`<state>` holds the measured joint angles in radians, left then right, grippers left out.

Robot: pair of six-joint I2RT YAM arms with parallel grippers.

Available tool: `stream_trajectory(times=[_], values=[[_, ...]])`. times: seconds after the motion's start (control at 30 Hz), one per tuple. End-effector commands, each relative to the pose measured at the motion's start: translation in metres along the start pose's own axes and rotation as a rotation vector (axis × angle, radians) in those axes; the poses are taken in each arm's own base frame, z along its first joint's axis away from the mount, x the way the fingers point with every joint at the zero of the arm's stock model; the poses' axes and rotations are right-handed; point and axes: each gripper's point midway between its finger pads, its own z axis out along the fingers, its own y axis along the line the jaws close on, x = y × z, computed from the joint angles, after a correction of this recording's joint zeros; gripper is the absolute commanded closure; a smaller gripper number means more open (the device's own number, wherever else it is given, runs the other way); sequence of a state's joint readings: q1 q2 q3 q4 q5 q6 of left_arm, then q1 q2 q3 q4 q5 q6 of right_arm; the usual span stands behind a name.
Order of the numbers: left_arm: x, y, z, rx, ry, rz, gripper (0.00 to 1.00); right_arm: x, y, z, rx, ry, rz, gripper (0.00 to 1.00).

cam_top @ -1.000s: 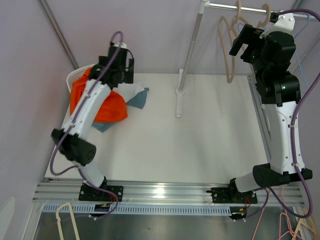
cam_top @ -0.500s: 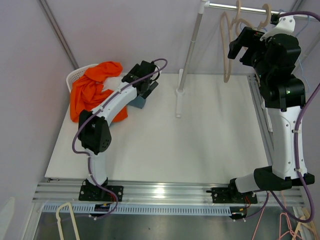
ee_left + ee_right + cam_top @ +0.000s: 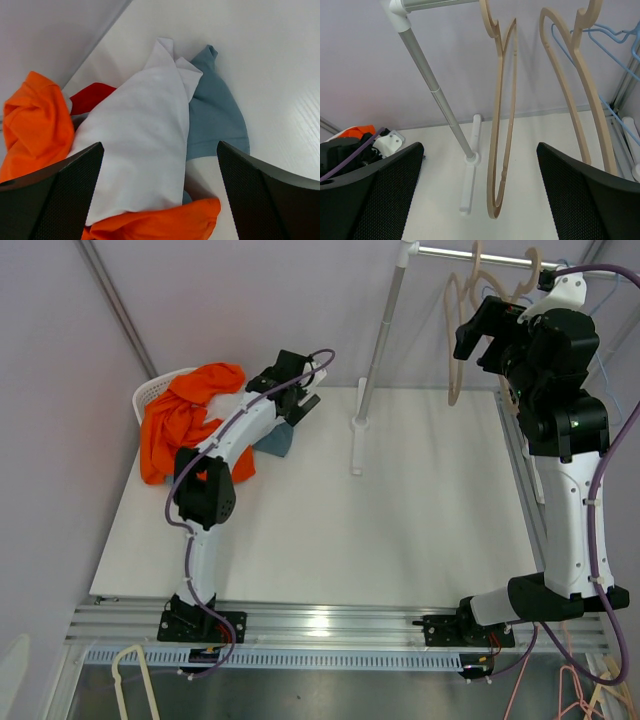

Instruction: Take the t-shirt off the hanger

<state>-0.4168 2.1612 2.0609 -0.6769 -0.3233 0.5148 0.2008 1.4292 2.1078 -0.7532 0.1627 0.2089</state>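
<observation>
Both tan hangers (image 3: pixel 492 210) on the rail (image 3: pixel 480 254) hung bare; no t-shirt on any hanger in view. Garments lay heaped at the table's far-left corner, by the white basket (image 3: pixel 150 392): a white garment (image 3: pixel 140 140) over an orange one (image 3: pixel 35 125), with a blue-grey one (image 3: pixel 215 120) beside.

Left gripper (image 3: pixel 300 400) hovered over the heap, jaws wide apart, empty. Right gripper (image 3: pixel 478 340) was raised near the hangers, jaws apart, empty.

Judgement: the cloth is light, limp and prone to snagging. Pinch a gathered fold or hem, not a flat panel.
</observation>
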Motion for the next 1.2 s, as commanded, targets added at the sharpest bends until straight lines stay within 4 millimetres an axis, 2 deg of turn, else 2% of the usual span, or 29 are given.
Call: stream_trajectory(times=[0.0, 0.03, 0.13, 0.37, 0.57, 0.77, 0.93, 0.97, 1.03, 1.07, 1.13, 1.17], values=[[0.009, -0.005, 0.014, 0.045, 0.04, -0.017, 0.01, -0.003, 0.005, -0.007, -0.027, -0.01, 0.005, 0.01], [0.017, -0.009, 0.024, 0.057, 0.066, -0.018, 0.0, -0.002, 0.005, -0.007, -0.028, -0.008, 0.003, 0.01], [0.026, -0.016, 0.038, 0.078, 0.1, -0.016, 0.01, 0.003, 0.005, -0.004, -0.026, 0.003, 0.003, 0.01], [0.05, -0.024, 0.061, 0.102, 0.174, -0.014, 0.01, 0.007, 0.012, -0.005, -0.036, 0.014, -0.004, 0.01], [0.059, -0.026, 0.075, 0.123, 0.195, -0.04, 0.0, 0.01, 0.015, -0.005, -0.037, 0.016, -0.008, 0.01], [0.08, -0.037, 0.094, 0.136, 0.262, -0.023, 0.01, 0.011, 0.017, -0.006, -0.04, 0.012, -0.014, 0.01], [0.081, -0.033, 0.102, 0.113, 0.27, -0.038, 0.0, 0.012, 0.019, -0.005, -0.046, 0.012, -0.011, 0.01], [0.076, -0.027, 0.101, 0.088, 0.261, -0.042, 0.07, 0.012, 0.019, -0.005, -0.046, 0.012, -0.013, 0.01], [0.086, -0.03, 0.101, 0.089, 0.304, -0.028, 0.22, 0.013, 0.019, -0.004, -0.046, 0.012, -0.011, 0.01], [0.087, -0.031, 0.101, 0.09, 0.307, -0.018, 0.37, 0.013, 0.019, -0.004, -0.048, 0.012, -0.014, 0.01], [0.09, -0.03, 0.1, 0.087, 0.321, -0.007, 0.46, 0.013, 0.019, -0.004, -0.049, 0.014, -0.013, 0.01], [0.092, -0.029, 0.099, 0.087, 0.327, 0.005, 0.55, 0.014, 0.02, -0.003, -0.052, 0.015, -0.012, 0.01]])
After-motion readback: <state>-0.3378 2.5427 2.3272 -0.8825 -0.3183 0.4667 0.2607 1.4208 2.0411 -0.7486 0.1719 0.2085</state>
